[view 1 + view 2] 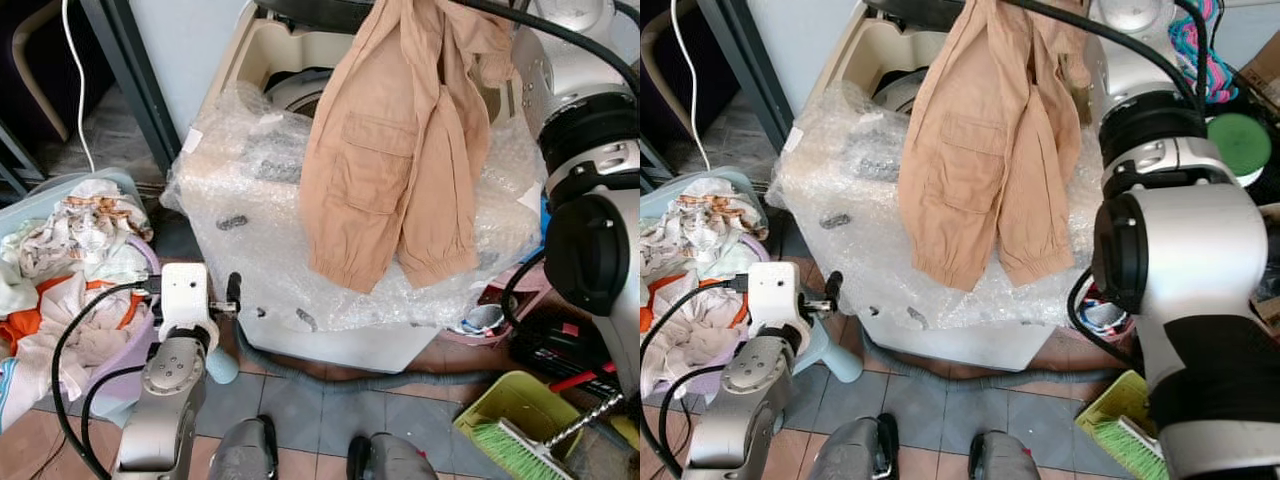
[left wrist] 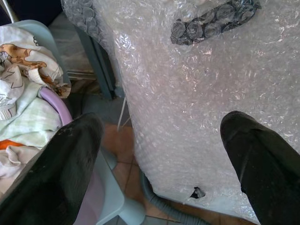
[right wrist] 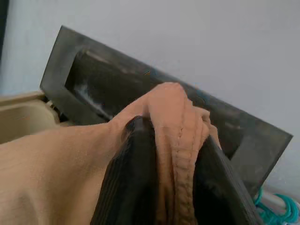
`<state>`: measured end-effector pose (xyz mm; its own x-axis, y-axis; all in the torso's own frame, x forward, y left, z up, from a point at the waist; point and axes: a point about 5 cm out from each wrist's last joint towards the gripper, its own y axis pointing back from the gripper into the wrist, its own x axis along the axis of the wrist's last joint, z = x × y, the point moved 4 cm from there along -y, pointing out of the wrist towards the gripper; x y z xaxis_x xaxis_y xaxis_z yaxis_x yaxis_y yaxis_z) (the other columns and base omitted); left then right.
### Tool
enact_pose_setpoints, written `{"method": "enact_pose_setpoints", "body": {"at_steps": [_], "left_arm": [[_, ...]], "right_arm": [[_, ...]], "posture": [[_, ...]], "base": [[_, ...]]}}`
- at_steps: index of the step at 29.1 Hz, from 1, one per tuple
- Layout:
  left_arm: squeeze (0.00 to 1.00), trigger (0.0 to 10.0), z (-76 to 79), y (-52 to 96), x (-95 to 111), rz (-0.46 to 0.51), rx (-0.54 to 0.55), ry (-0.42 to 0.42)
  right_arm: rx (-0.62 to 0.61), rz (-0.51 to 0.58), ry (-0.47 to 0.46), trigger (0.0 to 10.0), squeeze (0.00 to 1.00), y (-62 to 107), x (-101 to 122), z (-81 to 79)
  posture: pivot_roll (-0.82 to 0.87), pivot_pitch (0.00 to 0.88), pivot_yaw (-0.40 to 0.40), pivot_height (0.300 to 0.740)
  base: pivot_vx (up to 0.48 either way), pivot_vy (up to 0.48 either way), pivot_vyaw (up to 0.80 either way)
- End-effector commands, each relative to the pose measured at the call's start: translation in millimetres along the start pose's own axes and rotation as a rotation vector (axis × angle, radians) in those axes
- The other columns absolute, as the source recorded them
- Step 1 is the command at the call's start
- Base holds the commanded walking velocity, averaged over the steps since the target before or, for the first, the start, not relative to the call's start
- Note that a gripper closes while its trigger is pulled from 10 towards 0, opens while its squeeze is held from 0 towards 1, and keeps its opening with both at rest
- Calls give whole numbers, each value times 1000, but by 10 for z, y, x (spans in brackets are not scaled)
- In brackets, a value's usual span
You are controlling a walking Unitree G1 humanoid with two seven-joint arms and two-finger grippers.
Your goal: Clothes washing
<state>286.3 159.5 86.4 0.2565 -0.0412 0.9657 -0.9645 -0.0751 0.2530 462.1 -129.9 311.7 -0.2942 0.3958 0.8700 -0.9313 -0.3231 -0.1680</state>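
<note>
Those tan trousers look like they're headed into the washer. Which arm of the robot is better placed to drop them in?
The right. Its gripper is already shut on the tan trousers, holding them up over the washing machine. The left gripper is open, low beside the laundry basket.

I see tan trousers over a cream washing machine wrapped in clear bubble wrap. A lilac basket holds white, orange and patterned laundry. My 2 left fingers are black. The floor tiles are grey and terracotta.
</note>
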Motion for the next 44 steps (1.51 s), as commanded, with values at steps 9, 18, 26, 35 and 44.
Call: {"method": "enact_pose_setpoints", "body": {"at_steps": [9, 18, 26, 35, 44], "left_arm": [[0, 10000, 73, -2, -37, -24, -34, -6], [0, 10000, 133, -35, -55, -28, -57, -5], [0, 10000, 136, -52, -85, -38, -82, -15], [0, 10000, 203, -110, -63, -32, -103, -19], [0, 10000, 173, -108, -88, -36, -85, -19]], "right_arm": [[206, -90, 58, 10000, 1000, 293, -666, -299], [107, 187, -11, 10000, 1000, 678, -410, -1], [338, 112, -118, 10000, 1000, 1351, -541, -164], [552, -130, -3, 10000, 957, 1611, -921, -488], [292, -206, 32, 0, 0, 1240, -1042, -453]], "posture": [[24, 175, 0, 740], [1, 141, 12, 740], [-23, 136, 37, 740], [-29, 123, 33, 740], [-6, 118, 21, 740]], "base": [[0, 0, 0], [0, 0, 0], [0, 0, 0], [0, 0, 0], [0, 0, 0]]}}
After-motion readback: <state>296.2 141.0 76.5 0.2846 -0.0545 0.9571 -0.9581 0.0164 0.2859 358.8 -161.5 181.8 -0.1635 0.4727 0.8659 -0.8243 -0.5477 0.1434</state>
